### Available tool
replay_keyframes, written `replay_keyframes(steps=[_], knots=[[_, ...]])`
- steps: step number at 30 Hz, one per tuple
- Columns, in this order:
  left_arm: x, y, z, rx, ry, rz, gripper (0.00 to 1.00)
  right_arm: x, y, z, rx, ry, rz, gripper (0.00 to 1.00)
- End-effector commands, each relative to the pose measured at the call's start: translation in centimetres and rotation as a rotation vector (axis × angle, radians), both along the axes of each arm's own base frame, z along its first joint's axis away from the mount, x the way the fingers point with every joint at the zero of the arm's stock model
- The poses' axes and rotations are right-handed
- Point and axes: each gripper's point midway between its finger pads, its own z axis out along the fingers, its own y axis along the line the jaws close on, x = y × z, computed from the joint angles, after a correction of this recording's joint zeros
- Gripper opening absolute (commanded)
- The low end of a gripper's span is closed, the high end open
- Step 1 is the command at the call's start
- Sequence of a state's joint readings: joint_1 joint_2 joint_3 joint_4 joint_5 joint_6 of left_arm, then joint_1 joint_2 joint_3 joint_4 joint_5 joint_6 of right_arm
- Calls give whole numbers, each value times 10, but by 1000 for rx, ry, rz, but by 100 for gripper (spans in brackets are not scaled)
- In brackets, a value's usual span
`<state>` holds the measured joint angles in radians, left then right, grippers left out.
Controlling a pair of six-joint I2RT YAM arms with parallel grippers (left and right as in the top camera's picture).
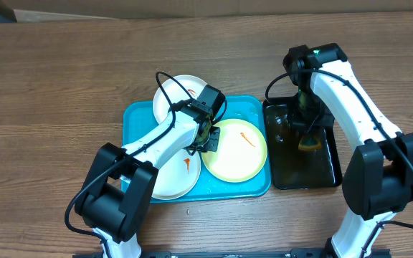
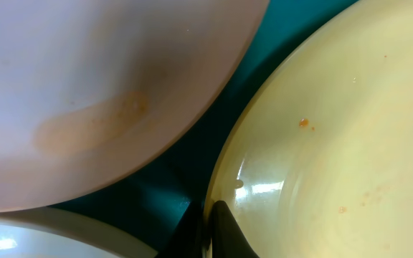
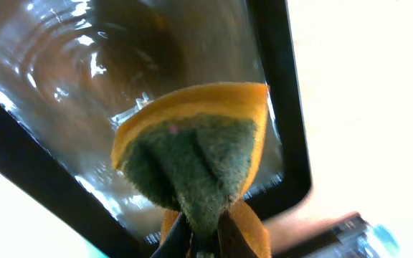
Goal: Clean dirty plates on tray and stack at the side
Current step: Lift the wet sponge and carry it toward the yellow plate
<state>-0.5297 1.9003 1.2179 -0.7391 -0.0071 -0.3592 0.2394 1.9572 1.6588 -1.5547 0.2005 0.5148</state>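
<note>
On the wooden table point(image 1: 63, 86) the tray point(image 1: 136, 118) lies in the middle with all three plates on it, none stacked at the side. The far white plate point(image 1: 174, 97) sits at the tray's back left corner and overhangs its far rim. The near white plate point(image 1: 174, 175) fills the front left. The yellow plate point(image 1: 235, 154) takes up the right half, its left edge close against both white ones. Each plate carries an orange smear, and on the yellow plate the smear point(image 1: 247, 138) lies toward the far side. The left gripper point(image 1: 208, 136) is down between the plates, and the left wrist view shows its jaws closed tight on the yellow plate's rim, one finger point(image 2: 228, 233) inside the rim and the other outside. Just right of the tray, a black tray point(image 1: 328, 168) holds shallow water. The right gripper point(image 1: 308, 129) hangs over it with its jaws pinched together on a sponge point(image 1: 309, 143). In the right wrist view the sponge point(image 3: 192, 150) is folded, green scouring face outward with a yellow edge, above the rippled water.
</note>
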Motion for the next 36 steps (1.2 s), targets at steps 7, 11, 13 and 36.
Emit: replay_keyframes(steps=[7,11,13,36], knots=[[-3,1,-5,7,15,-16,4,7,19,0,120,1,161,4],[-3,1,-5,6,14,-16,4,11,7,1,41,-46,3,4],[-3,1,-5,6,14,-16,4,14,20,-1,118,-48,34,4],[-3,1,-5,6,14,-15,4,9,125,0,532,-54,438,4]])
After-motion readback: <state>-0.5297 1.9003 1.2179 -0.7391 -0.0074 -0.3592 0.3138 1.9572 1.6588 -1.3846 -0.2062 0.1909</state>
